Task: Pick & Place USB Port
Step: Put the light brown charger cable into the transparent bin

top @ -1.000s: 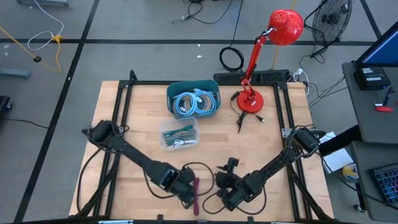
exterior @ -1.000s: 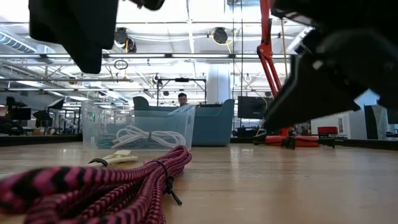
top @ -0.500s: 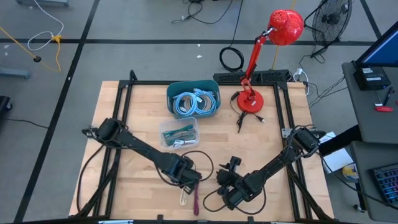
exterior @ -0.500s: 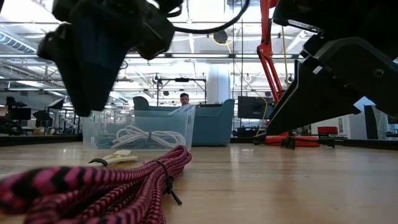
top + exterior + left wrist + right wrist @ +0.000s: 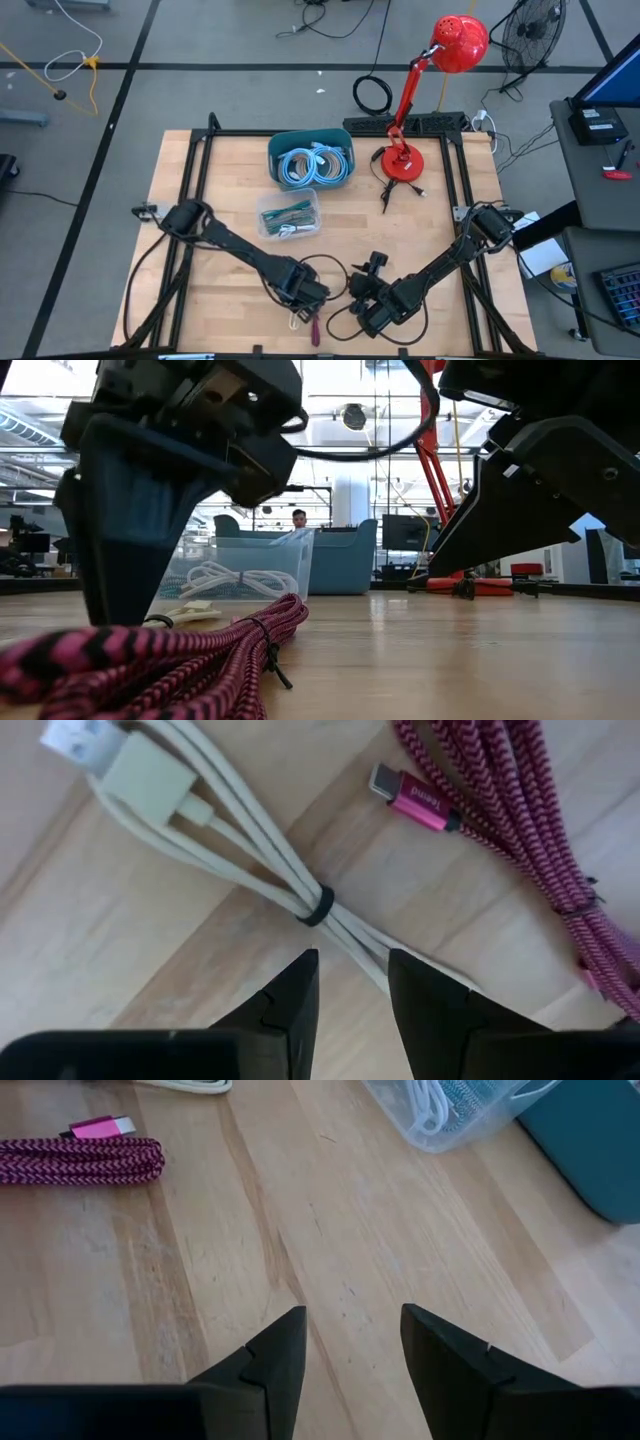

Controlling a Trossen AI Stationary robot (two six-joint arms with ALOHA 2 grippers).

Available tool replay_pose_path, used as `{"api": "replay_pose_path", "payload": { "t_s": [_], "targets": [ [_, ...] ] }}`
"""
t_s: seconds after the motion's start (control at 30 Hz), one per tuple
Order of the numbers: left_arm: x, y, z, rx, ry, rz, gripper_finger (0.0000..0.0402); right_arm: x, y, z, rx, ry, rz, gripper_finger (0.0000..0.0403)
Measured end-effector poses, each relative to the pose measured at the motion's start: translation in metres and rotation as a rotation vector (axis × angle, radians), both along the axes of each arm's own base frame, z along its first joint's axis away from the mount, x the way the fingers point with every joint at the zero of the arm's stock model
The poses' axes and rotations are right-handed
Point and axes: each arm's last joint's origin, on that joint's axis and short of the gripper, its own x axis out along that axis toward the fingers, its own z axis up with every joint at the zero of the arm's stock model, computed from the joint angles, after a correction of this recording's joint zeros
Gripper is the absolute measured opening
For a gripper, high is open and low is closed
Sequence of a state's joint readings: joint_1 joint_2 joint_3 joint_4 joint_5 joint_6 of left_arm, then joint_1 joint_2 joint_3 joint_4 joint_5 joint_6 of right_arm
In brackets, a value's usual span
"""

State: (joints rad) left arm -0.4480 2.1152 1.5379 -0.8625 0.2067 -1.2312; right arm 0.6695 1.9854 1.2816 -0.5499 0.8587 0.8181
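Note:
A cream USB cable bundle (image 5: pixel 250 860) lies flat on the wooden table near its front edge, tied by a black band (image 5: pixel 318 907), with its USB plug (image 5: pixel 150 780) at one end. A pink braided cable (image 5: pixel 520 820) lies right beside it. My left gripper (image 5: pixel 352 970) points steeply down, close over the cream bundle just past the band. It is open, with strands running between its fingers. In the high view my left gripper (image 5: pixel 305 293) hides part of the bundle (image 5: pixel 295 318). My right gripper (image 5: pixel 350 1320) hovers open over bare wood, right of both cables.
A clear plastic bin (image 5: pixel 288 215) with cables stands mid-table. A teal bin (image 5: pixel 311 160) of light blue cables stands behind it. A red desk lamp (image 5: pixel 405 160) stands at the far right. Bare wood lies between the bins and the grippers.
My left gripper has come down toward the cream cable bundle and tipped to point more steeply down, with its fingers as far apart as before. Both cables lie where they were.

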Motion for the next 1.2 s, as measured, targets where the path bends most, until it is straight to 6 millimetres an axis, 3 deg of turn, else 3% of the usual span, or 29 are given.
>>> {"api": "replay_pose_path", "payload": {
  "t_s": [0.57,0.67,0.83,0.97,1.1,1.2],
  "targets": [
    [0.012,0.011,-0.007,0.001,-0.046,-0.001,0.0122,0.001,0.001,0.0,0.002,-0.008,0.002,0.0155],
    [0.012,0.012,-0.008,0.011,-0.041,-0.011,0.0099,0.001,0.001,0.0,0.002,-0.008,0.002,0.0155],
    [0.01,0.007,-0.008,0.023,-0.058,-0.07,0.0014,0.002,0.001,0.001,0.001,-0.011,0.013,0.0155],
    [0.005,-0.002,-0.007,0.02,-0.067,-0.157,0.0008,0.002,0.001,0.001,0.001,-0.011,0.013,0.0155],
    [-0.011,-0.01,0.006,0.044,-0.035,-0.212,0.0004,0.002,0.001,0.001,0.001,-0.012,0.013,0.0155],
    [-0.029,-0.009,0.034,0.129,-0.034,-0.218,0.0003,0.002,0.002,0.001,0.004,-0.015,0.013,0.0155]
  ]
}}
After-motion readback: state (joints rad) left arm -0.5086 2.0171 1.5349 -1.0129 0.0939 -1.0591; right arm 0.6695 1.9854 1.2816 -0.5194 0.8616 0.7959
